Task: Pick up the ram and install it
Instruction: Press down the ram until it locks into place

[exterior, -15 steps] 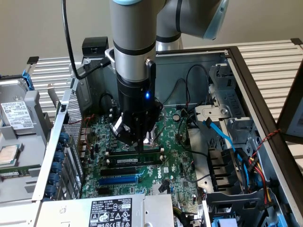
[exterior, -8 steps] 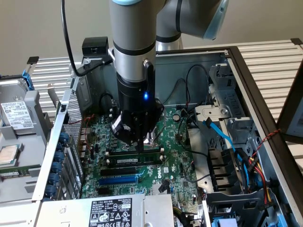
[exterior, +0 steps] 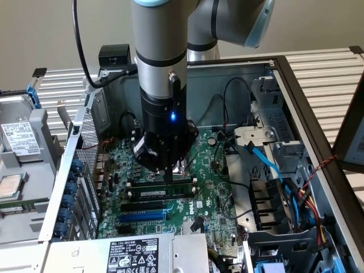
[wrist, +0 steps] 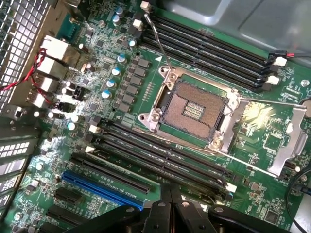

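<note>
We saw the arm reaching down into the open computer case point(exterior: 296, 108), with the gripper point(exterior: 169, 173) low over the big green motherboard point(exterior: 210, 193). In the exterior view its fingers were drawn together, their tips touching or almost touching the top edge of the ram point(exterior: 161, 193). That stick lay lengthwise in one of the long black memory slots just below the gripper, its white label facing the camera, and it looked level along its whole length.

In the wrist view the closed fingers point(wrist: 165, 213) met in a narrow point, with nothing between them. Beyond them ran the black memory slots point(wrist: 160, 160), the blue slot point(wrist: 102, 189) and the bare processor socket point(wrist: 192, 109) with its metal frame folded open.

We judged the task well along: the stick was already out of the gripper and standing in its slot. What we could not tell was whether it had been pushed fully home, since the latches at the slot ends were too small to read. The gripper seemed placed to press on it, not to carry it.
</note>
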{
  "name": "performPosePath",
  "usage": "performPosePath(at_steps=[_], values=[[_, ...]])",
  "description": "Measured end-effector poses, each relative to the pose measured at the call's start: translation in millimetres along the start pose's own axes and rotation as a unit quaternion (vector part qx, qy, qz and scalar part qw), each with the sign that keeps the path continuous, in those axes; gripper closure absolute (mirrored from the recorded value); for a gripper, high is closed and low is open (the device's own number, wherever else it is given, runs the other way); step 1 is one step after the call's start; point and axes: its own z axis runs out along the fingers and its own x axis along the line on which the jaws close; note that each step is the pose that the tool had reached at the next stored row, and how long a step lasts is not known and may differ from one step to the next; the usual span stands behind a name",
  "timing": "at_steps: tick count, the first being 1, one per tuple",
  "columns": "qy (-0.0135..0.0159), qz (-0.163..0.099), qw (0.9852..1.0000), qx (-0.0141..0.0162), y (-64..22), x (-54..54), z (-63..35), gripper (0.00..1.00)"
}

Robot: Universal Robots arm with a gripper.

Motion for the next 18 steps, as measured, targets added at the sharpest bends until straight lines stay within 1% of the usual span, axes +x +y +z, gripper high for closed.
performPosePath(at_steps=[2,5,9,14,18], values=[[-0.0007,0.014,0.9999,0.0,0.0,0.0,0.0,0.9],[-0.0018,0.035,0.9994,0.0,0.0,0.0,0.0,0.9],[-0.0031,0.063,0.998,0.0,0.0,0.0,0.0,0.9],[-0.0048,0.099,0.9951,0.0,0.0,0.0,0.0,0.9],[-0.006,0.127,0.9919,0.0,0.0,0.0,-0.1,0.9]])
